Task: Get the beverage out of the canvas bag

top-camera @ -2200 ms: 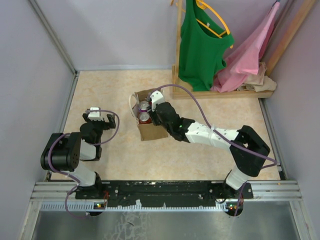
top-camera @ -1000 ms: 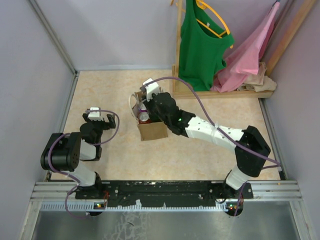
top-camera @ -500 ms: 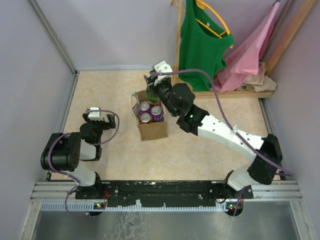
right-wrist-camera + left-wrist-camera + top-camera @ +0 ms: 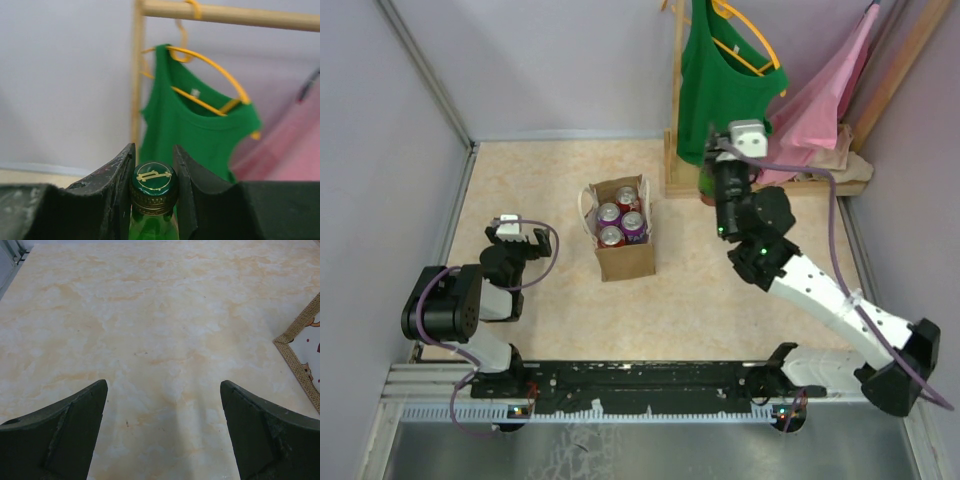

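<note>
While your right hand (image 4: 152, 155) clamps the green glass bottle (image 4: 152, 182), it's out.
Upright below hand; tan canvas bag (image 4: 626, 262) leftward.

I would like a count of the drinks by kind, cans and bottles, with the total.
Round metal drink cans, in the tan-brown canvas bag: 4
Green glass bottle with a green cap, gripped by the right gripper: 1
Total: 5
</note>
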